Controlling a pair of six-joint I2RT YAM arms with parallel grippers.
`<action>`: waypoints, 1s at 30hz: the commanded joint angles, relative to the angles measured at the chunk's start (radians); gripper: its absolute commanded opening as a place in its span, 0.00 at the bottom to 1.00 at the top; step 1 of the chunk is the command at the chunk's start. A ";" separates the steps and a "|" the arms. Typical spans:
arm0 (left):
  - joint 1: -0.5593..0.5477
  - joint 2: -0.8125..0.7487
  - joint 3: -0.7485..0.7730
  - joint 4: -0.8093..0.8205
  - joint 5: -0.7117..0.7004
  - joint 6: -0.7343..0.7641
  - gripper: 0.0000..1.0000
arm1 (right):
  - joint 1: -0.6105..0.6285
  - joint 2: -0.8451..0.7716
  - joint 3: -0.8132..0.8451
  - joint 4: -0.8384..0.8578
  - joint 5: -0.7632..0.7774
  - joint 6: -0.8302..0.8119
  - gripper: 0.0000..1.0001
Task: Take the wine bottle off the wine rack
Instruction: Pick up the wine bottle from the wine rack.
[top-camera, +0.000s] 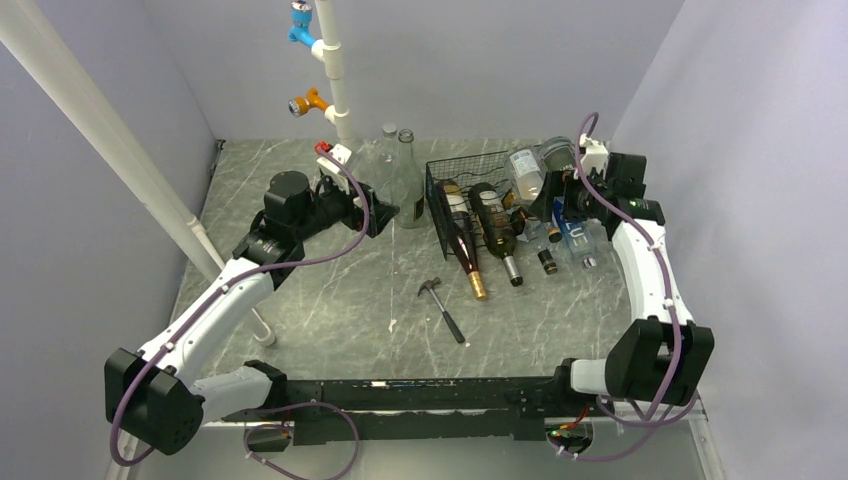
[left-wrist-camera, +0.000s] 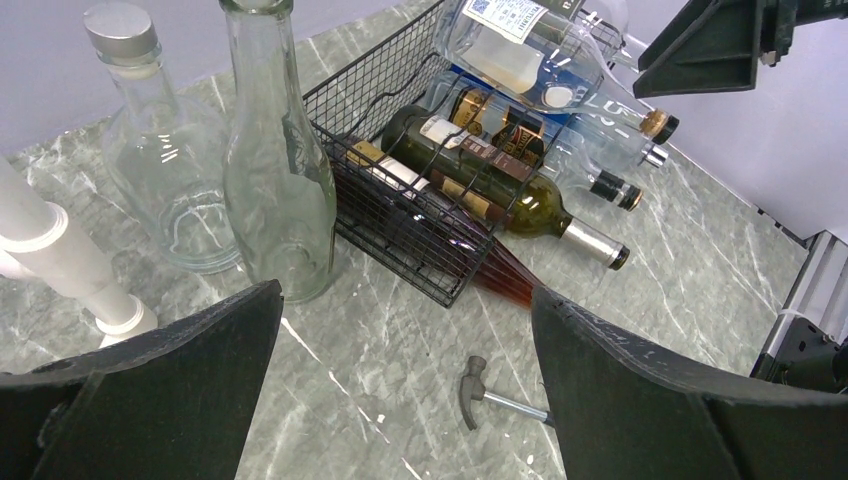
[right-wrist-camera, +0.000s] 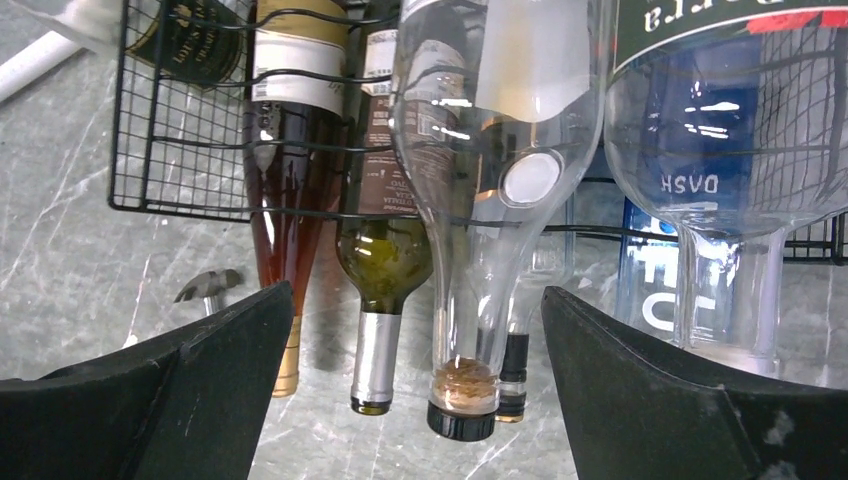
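Observation:
The black wire wine rack (top-camera: 468, 166) stands at the back middle of the table with several bottles lying in it, necks toward me. A reddish wine bottle (right-wrist-camera: 285, 200) with a gold cap and a dark green wine bottle (right-wrist-camera: 383, 260) with a silver foil neck lie in its lower tier. A clear corked bottle (right-wrist-camera: 465, 300) lies above them. My right gripper (right-wrist-camera: 415, 295) is open just in front of these necks and holds nothing. My left gripper (left-wrist-camera: 405, 292) is open left of the rack (left-wrist-camera: 400, 225), above the table, with nothing in it.
Two empty clear bottles (top-camera: 408, 180) (top-camera: 380, 165) stand upright just left of the rack, close to my left gripper (top-camera: 375, 205). A small hammer (top-camera: 442, 305) lies on the table in front of the rack. A white pipe (top-camera: 335, 70) rises at the back.

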 joint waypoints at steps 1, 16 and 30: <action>0.003 -0.030 0.023 0.018 -0.002 -0.001 1.00 | -0.004 0.022 0.002 0.039 0.046 0.022 0.96; 0.003 -0.030 0.017 0.027 0.007 0.002 1.00 | -0.003 0.118 0.009 0.025 0.041 0.029 0.79; 0.003 -0.030 0.017 0.028 0.008 0.004 1.00 | 0.005 0.179 0.014 0.035 0.025 0.061 0.73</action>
